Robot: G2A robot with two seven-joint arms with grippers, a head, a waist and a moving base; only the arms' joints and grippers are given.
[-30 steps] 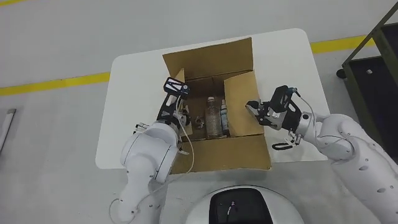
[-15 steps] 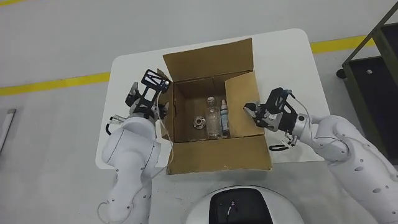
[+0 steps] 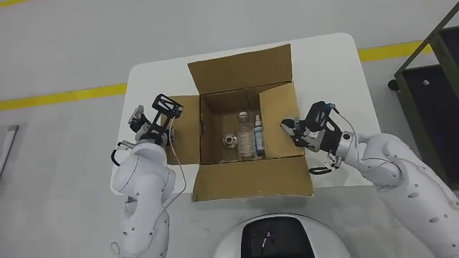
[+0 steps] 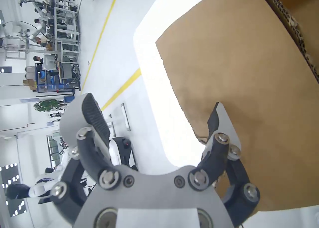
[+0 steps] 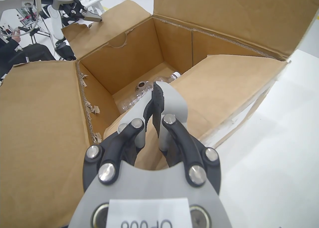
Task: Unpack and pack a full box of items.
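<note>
**Box-opening stage.** The cardboard box is being presented at the middle of the white table, with its far flap raised and its near flap folded outward.

- **Left side:** The left flap is being pressed outward and flat by the left gripper. Its claw is spread wide, with one fingertip touching the cardboard and the other apart from it.
- **Right side:** The right flap, leaning over the right part of the opening, is beneath the right gripper. The claw is shut on nothing.
- **Contents:** A clear bottle, a smaller blue-labelled bottle and a small round metal piece are being exposed on the box floor. Unpacking is judged not yet begun.
</note>
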